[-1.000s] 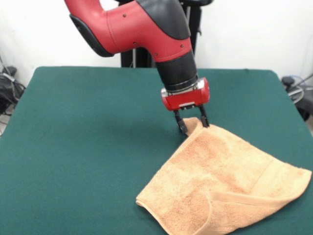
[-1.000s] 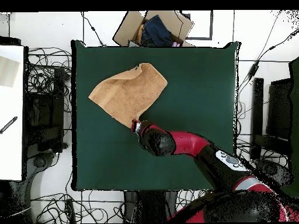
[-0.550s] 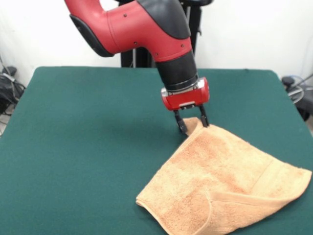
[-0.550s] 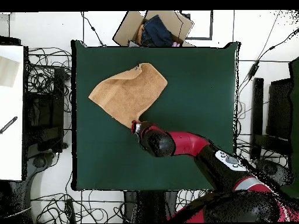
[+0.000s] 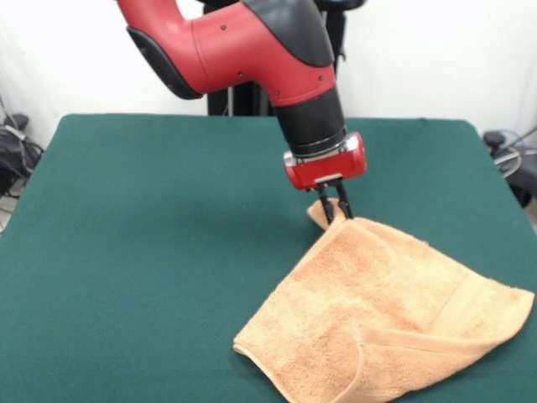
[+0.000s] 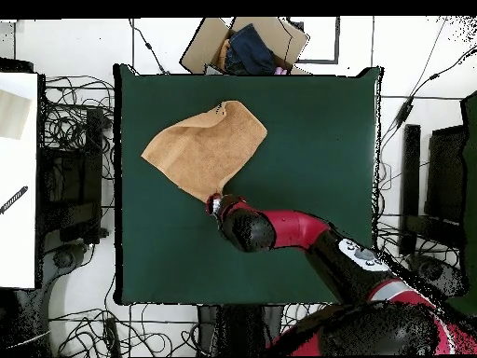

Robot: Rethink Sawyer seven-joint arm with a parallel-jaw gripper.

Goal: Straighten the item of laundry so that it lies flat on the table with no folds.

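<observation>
Gripper [image 5: 334,210] pinching far corner of towel [image 5: 386,319]; rest spreading toward camera, front edge folded over table [image 5: 151,218].

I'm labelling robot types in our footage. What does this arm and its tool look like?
The arm is thick and rounded, glossy red with black sections and a black ribbed wrist. Below sits a small red block with a silver plate, carrying the tool: two thin black fingers. No loose cables show on it.
</observation>
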